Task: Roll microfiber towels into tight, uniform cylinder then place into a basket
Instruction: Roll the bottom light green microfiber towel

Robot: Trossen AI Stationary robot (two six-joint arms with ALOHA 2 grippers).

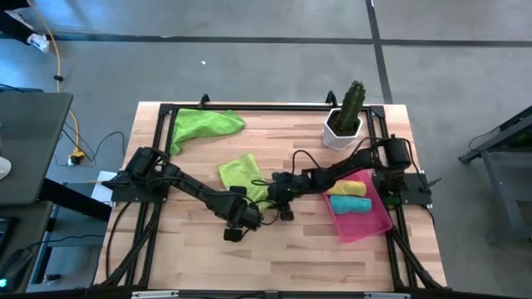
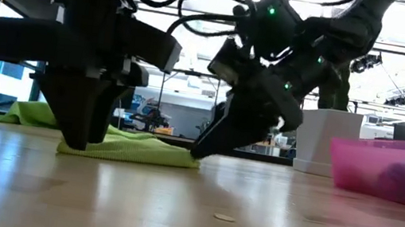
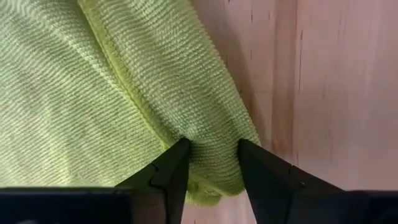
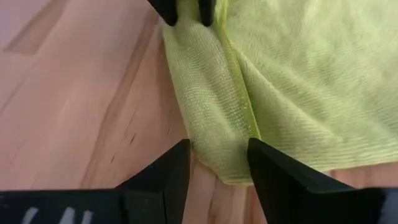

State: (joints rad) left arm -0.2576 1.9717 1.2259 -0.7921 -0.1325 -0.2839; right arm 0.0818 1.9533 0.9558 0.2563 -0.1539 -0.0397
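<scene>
Inspection finds both grippers down on the lime green towel (image 1: 243,174) at mid-table, working one folded edge from opposite ends. Left gripper (image 3: 213,163) has its fingers closing on the fold at the towel's corner; right gripper (image 4: 219,163) has its fingers apart, straddling the same fold against the wooden table (image 1: 191,249). A second lime green towel (image 1: 202,124) lies loose near the far left corner. Yellow towel (image 1: 349,188) and teal towel (image 1: 350,203), both rolled, lie side by side in the pink basket (image 1: 366,226), beside the potted cactus (image 1: 347,112). No brand, label or legible writing is visible.
</scene>
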